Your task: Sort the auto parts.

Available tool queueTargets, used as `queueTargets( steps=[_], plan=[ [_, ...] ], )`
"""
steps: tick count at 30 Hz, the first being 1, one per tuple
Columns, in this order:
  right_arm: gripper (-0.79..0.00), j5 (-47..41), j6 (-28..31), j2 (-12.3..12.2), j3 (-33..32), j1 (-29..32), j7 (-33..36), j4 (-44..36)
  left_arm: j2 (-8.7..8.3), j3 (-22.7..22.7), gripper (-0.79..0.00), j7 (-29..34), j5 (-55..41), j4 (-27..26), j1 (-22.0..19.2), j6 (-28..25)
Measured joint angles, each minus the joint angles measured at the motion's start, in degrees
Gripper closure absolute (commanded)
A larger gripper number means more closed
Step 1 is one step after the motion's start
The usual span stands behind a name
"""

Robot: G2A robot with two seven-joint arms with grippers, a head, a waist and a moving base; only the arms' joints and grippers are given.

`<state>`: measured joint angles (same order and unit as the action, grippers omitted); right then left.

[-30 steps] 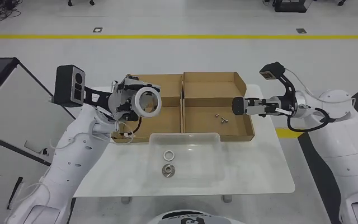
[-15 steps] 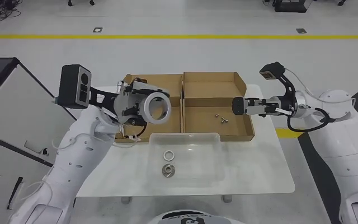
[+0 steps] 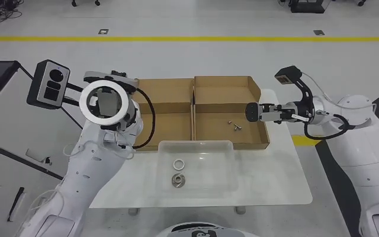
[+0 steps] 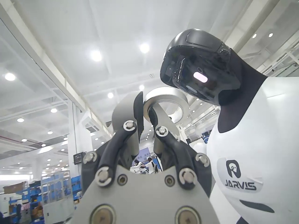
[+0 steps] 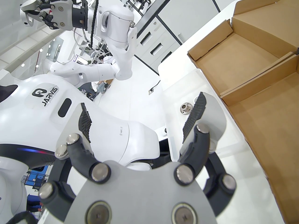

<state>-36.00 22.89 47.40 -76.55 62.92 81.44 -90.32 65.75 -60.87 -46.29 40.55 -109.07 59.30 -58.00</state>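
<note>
Top view, two boxes (image 3: pixel 172 127) (image 3: pixel 216 127), three bolts (image 3: pixel 232 124) (image 3: pixel 238 127), one raised ring (image 3: pixel 84 102)

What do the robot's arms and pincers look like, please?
The left arm and right arm are glossy white with black joints and looping black cables. The left pincer and right pincer have grey plates, black links with silver bolts, and grey fingers with black ribbed pads.

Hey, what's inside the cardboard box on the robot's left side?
The floor that shows in the left box is bare cardboard. Its outer end is covered by the left arm, whose left gripper holds a metal ring, so anything lying there cannot be seen.
</note>
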Motion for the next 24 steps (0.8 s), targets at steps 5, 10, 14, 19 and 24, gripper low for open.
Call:
queueTargets(
  steps=[5,10,14,19,24],
  plan=[
    [-0.785,0.0,0.0,0.0,0.0,0.0,0.0,0.0,0.18,0.26,0.0,0.0,0.84,0.31,-0.09,0.0],
    [-0.785,0.0,0.0,0.0,0.0,0.0,0.0,0.0,0.18,0.24,0.0,0.01,0.81,0.3,-0.08,0.0],
    [-0.785,0.0,0.0,0.0,0.0,0.0,0.0,0.0,0.18,0.24,0.0,0.01,0.81,0.3,-0.08,0.0],
    [-0.785,0.0,0.0,0.0,0.0,0.0,0.0,0.0,0.3,0.57,0.0,1.71,0.85,-0.55,-0.02,0.72],
    [-0.785,0.0,0.0,0.0,0.0,0.0,0.0,0.0,0.88,2.09,0.0,8.81,-1.03,1.26,-1.89,3.35]
  ],
)
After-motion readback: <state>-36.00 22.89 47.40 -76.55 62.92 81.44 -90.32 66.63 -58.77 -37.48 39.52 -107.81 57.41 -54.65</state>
